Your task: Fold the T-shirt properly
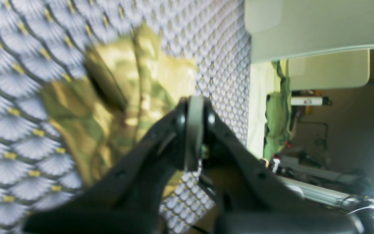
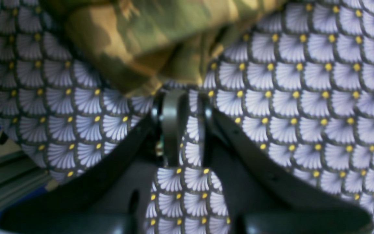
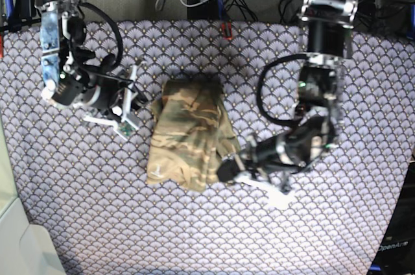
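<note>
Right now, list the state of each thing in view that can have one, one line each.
T-shirt: folded into a compact, slightly rumpled bundle, lying flat on the table cloth, not held.
Left gripper: fingers closed together, empty, at the bundle's right edge in the base view.
Right gripper: fingers slightly apart, empty, just short of the shirt's edge.
Table cloth: spread flat over the table.

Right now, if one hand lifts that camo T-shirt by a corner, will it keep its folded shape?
Probably not. The T-shirt lies in soft, creased layers with uneven edges, so it would likely droop and unfold. It looks thin and light, and may drag across the patterned table cloth rather than slide freely.
</note>
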